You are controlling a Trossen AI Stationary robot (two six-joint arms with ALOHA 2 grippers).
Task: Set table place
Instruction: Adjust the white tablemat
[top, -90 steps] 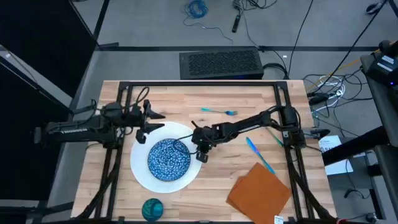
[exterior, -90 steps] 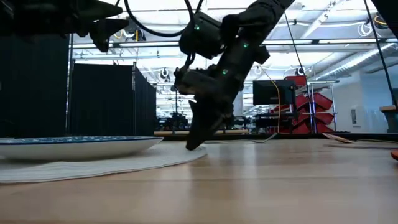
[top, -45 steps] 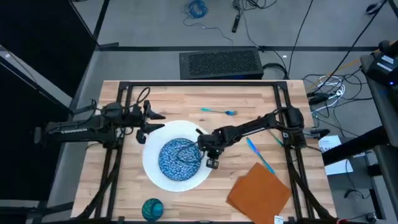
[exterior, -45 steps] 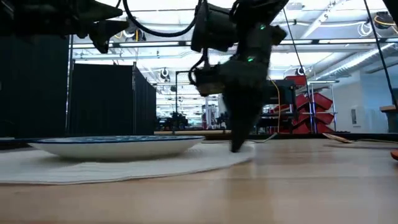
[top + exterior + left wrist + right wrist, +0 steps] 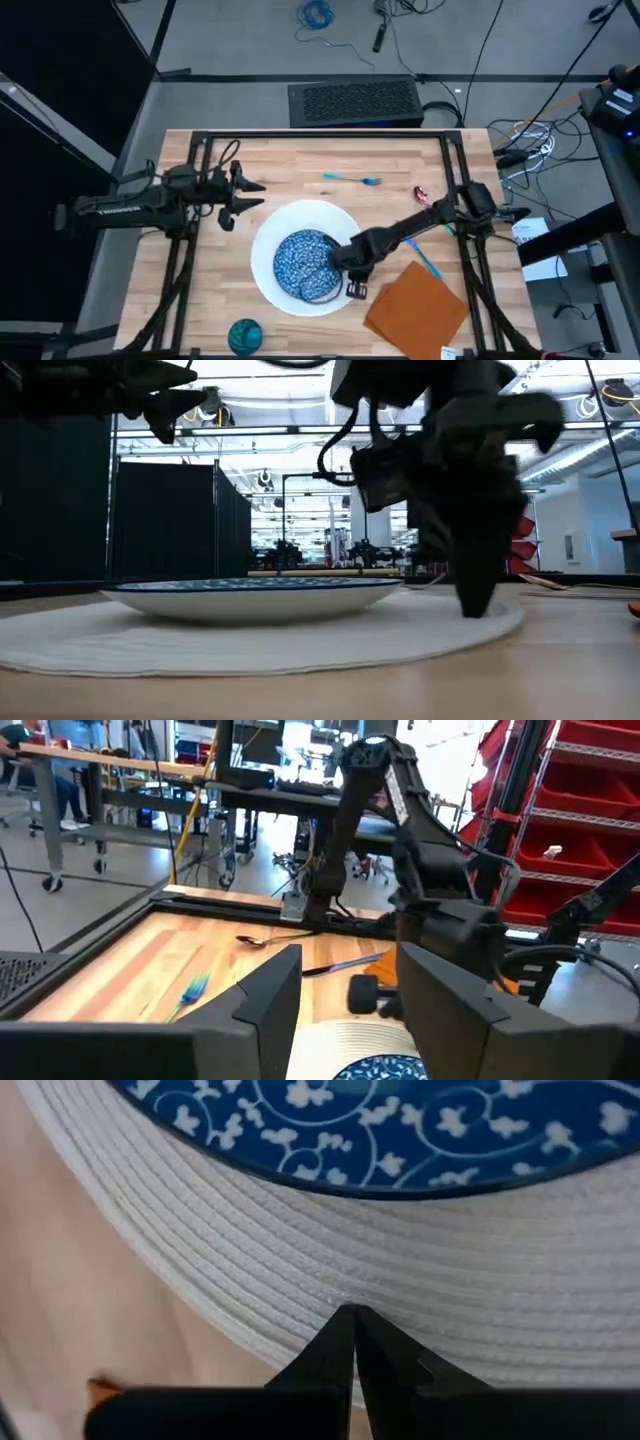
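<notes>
A large white round placemat, ribbed and woven, lies flat on the table near its middle. A blue patterned bowl sits on it. My right gripper is shut, with its tips down on the placemat's near right part. In the low view its fingers reach down to the white surface beside the bowl. My left gripper hangs open above the table's left side, holding nothing. My right gripper presses its shut fingertips down on the placemat's ribbed white border, between the bowl and the placemat's outer edge. The fingers come from above, slanting from the table's right. The placemat lies flat on the table.
A teal fork lies at the far middle, and a small spoon to its right. A teal knife and an orange-brown napkin lie near the right edge. A teal cup stands at the near left.
My right gripper has gone toward the table's right and near edges with its tips on the placemat. The placemat, with the bowl on it, has slid flat along the table from left of centre to about the middle. The left arm has kept still.
</notes>
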